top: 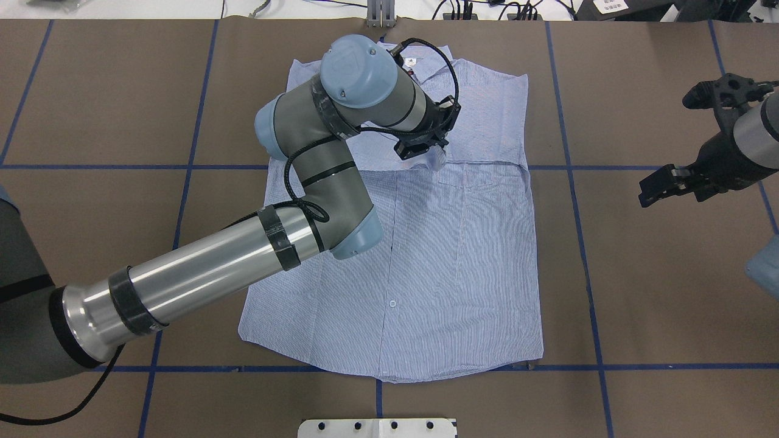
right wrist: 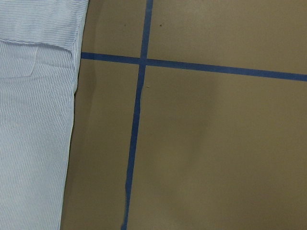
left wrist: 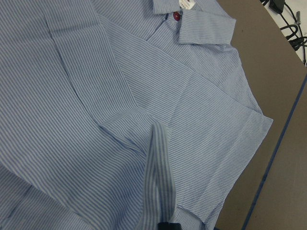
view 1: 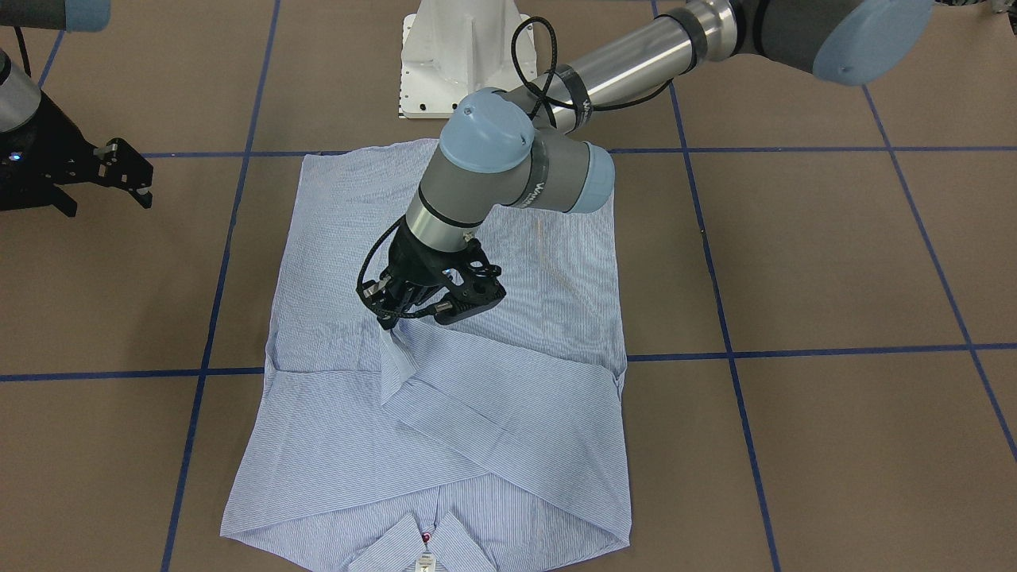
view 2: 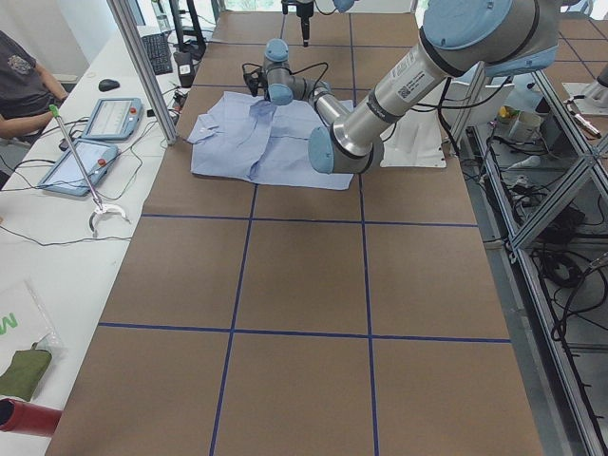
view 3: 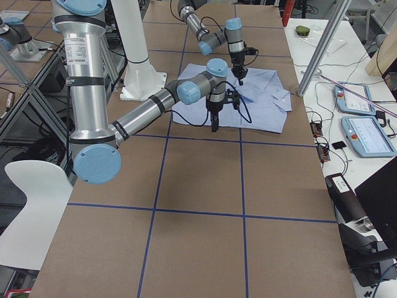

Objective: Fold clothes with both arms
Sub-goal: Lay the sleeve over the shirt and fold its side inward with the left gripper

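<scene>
The light blue striped shirt (view 1: 516, 413) lies flat, front up, on the brown table, with both sleeves folded across the chest and its collar and white label (view 1: 425, 556) at the far edge from the robot. It also shows in the overhead view (top: 450, 255). My left gripper (view 1: 389, 322) (top: 435, 152) is shut on a sleeve cuff over the chest and lifts it slightly. In the left wrist view the cuff strip (left wrist: 158, 172) rises to the fingertips (left wrist: 165, 225). My right gripper (view 1: 110, 205) (top: 666, 149) is open and empty, held off the shirt's pocket side above bare table.
The white pedestal base (view 1: 457, 56) stands at the robot's edge behind the shirt hem. Blue tape lines (right wrist: 136, 120) cross the table. A side bench with tablets (view 2: 104, 119) and a metal post (view 2: 142, 66) runs along the far edge, where a person (view 2: 24, 81) sits.
</scene>
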Robot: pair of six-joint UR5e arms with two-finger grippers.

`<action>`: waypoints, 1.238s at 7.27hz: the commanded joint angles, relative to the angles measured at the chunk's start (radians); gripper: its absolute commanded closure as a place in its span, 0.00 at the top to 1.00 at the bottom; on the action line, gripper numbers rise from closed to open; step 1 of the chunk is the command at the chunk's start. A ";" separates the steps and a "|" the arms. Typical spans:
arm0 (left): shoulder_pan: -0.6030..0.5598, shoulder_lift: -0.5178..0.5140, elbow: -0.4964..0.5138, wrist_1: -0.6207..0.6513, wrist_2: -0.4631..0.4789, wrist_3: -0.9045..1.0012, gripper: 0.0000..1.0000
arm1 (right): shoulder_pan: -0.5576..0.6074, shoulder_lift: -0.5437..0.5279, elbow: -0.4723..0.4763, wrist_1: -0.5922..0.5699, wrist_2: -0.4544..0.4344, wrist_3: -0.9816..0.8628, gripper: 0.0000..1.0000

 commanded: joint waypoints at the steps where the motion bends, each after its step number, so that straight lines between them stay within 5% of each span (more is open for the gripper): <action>1: 0.038 -0.004 0.005 -0.034 0.031 -0.001 0.11 | 0.000 0.000 0.000 0.000 0.002 0.001 1.00; 2: 0.039 -0.004 0.002 -0.043 0.032 0.034 0.99 | 0.000 0.001 0.000 0.000 0.002 0.001 1.00; 5: 0.036 0.024 -0.062 -0.037 0.034 0.147 1.00 | 0.000 0.011 0.004 0.002 0.000 0.005 1.00; 8: 0.019 0.139 -0.236 0.059 0.028 0.228 1.00 | -0.073 0.076 0.000 0.027 -0.006 0.131 1.00; 9: 0.010 0.214 -0.340 0.119 0.025 0.276 1.00 | -0.137 0.077 -0.009 0.122 -0.026 0.241 1.00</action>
